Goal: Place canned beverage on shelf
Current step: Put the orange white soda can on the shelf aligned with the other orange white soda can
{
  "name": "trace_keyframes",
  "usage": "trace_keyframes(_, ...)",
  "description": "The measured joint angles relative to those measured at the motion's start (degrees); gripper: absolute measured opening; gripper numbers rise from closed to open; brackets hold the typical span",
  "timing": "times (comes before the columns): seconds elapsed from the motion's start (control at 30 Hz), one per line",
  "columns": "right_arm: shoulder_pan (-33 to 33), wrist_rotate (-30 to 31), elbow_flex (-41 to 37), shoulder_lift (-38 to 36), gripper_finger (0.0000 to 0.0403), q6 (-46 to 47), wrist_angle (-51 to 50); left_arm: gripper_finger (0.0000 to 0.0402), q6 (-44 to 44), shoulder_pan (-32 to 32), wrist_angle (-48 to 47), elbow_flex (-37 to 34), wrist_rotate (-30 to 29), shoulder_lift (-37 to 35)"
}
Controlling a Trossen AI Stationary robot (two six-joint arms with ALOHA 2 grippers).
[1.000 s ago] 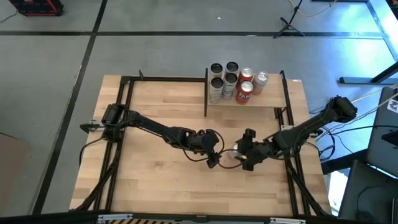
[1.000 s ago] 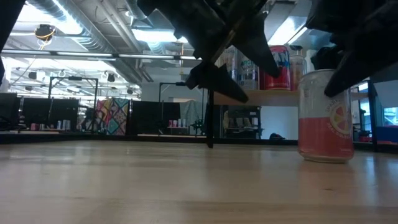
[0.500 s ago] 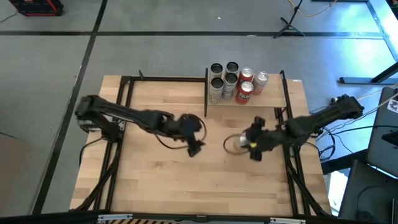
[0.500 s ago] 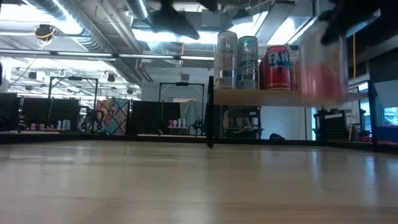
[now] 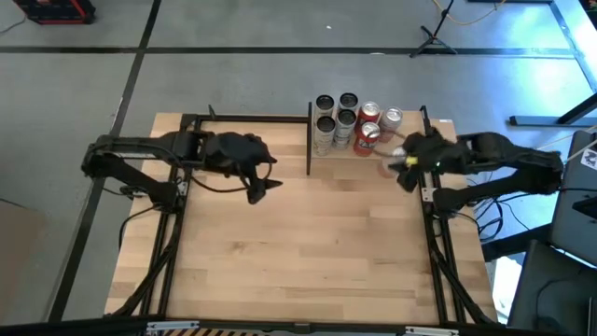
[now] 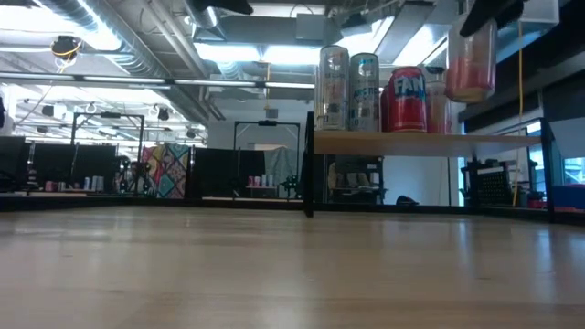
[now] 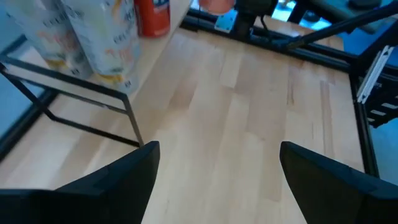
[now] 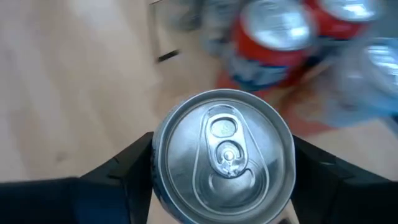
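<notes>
A second ago the pink-and-white can [image 6: 472,58] stood on the counter [image 5: 308,243] between both pincers; now it hangs in the air at the shelf's [image 5: 373,147] near right corner, carried by the right pincer [image 5: 403,166]. The left pincer [image 5: 259,189], which was then beside the can, has pulled back to the shelf's left, over bare counter.

The right wrist view shows what the others do not: the can's silver lid with its pull tab [image 8: 222,154] fills the space between the two dark fingers [image 8: 127,171], which press on its sides, so the pincer is clamped on it. The low view shows the can upright, its base above the level of the shelf board [image 6: 402,141] and just to the right of the cans standing there. The left wrist view shows its own fingers [image 7: 121,177] spread wide with nothing between them.

On the shelf, the high view counts six cans: four silver ones [image 5: 334,119] to the left and two red ones [image 5: 367,126] beside them, plus one silver-topped can [image 5: 392,118] at the right, making seven in all there; the carried can is the eighth.
</notes>
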Motion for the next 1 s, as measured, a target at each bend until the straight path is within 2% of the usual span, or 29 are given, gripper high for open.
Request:
trace_keyframes(0.23, -14.8, -0.3, -3.3, -6.0, 0.0264, -7.5, 2.6, 0.0329, 2.8, 1.6, -0.7, 0.0, 0.1, -1.5)
trace_keyframes(0.53, -32.0, -16.3, -9.9, -4.6, 0.0264, -16.5, 12.7, 0.0329, 3.2, 3.6, -0.6, 0.0, 0.1, -1.5)
trace_keyframes(0.77, -38.2, -19.9, -10.1, -0.8, 0.0264, -20.5, 15.2, 0.0329, 3.2, 3.9, -0.5, 0.0, 0.1, -1.5)
trace_keyframes(1.0, -39.6, -20.5, -9.9, 0.8, 0.0264, -22.1, 16.8, 0.0329, 2.9, 3.9, -0.5, 0.0, 0.1, -1.5)
